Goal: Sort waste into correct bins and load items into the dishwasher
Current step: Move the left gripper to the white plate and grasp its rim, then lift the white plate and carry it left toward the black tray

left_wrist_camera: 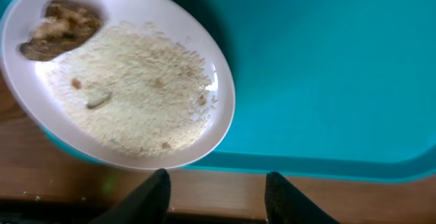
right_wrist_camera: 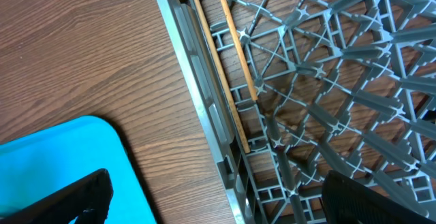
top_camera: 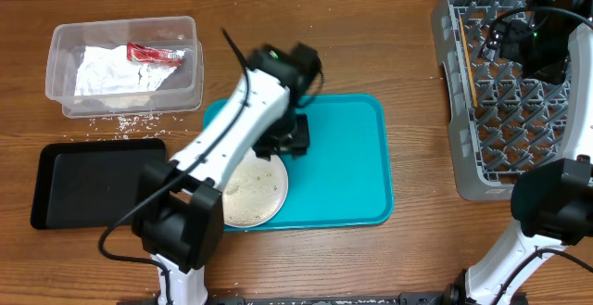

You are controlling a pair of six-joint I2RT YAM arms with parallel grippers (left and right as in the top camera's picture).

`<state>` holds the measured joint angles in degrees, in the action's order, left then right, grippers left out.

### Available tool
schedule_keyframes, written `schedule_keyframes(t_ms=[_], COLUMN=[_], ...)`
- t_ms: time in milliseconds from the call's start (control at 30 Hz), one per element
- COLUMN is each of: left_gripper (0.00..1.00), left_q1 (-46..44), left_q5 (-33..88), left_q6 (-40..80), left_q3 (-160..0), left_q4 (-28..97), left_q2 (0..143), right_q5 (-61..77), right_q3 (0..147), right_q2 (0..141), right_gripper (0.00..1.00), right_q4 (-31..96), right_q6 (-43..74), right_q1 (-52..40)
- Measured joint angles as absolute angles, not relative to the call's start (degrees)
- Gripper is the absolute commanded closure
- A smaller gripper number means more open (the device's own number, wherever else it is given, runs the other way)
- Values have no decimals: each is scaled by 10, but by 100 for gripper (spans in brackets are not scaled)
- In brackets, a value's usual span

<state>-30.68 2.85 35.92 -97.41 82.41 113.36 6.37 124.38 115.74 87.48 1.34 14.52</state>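
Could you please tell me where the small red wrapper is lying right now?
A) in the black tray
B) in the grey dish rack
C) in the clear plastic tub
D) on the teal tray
C: the overhead view shows the red wrapper inside the clear tub, lying against the crumpled white napkin.

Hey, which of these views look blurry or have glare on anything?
Overhead: the left arm is smeared with motion blur around its wrist, the rest crisp. Left wrist: soft overall, with a small glare spot on the plate rim. Right wrist: chopsticks and dish rack sharp; dark fingers blurred.
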Motion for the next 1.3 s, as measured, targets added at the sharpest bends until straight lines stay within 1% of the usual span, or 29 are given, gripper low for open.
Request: schedule_keyframes(t_ms=[133, 333, 467, 533, 633, 867, 1000, 1100, 1200, 1300], left_gripper=[51, 60, 62, 66, 68, 69, 77, 88, 96, 96], left_q1=[-334, -339, -339, -339, -342, -365, -380, -389, -390, -390], left_q5=[16, 7, -3, -10, -25, -55, -65, -73, -80, -88], left_q6=[380, 424, 437, 445, 457, 482, 486, 495, 501, 505], left_q3=[-896, -824, -792, -779, -763, -747, -746, -746, -746, -746], left_q4=[733, 647, 613, 602, 595, 574, 567, 566, 567, 569], left_q2=[1134, 1134, 1134, 1134, 1134, 1134, 1134, 1134, 1134, 1131], right_q5=[64, 64, 64, 64, 64, 64, 64, 64, 64, 64], right_q3=[1244, 1244, 1244, 1244, 1244, 1244, 1244, 1244, 1244, 1244], right_q2=[1157, 1157, 1157, 1157, 1157, 1157, 1157, 1157, 1157, 1157], right_gripper=[0, 0, 0, 0, 0, 0, 0, 0, 0, 0], right_q4=[875, 875, 875, 875, 875, 875, 875, 875, 875, 875], right_q6=[13, 13, 13, 13, 13, 13, 13, 13, 13, 13], right_q1=[145, 145, 145, 145, 145, 145, 145, 145, 145, 145])
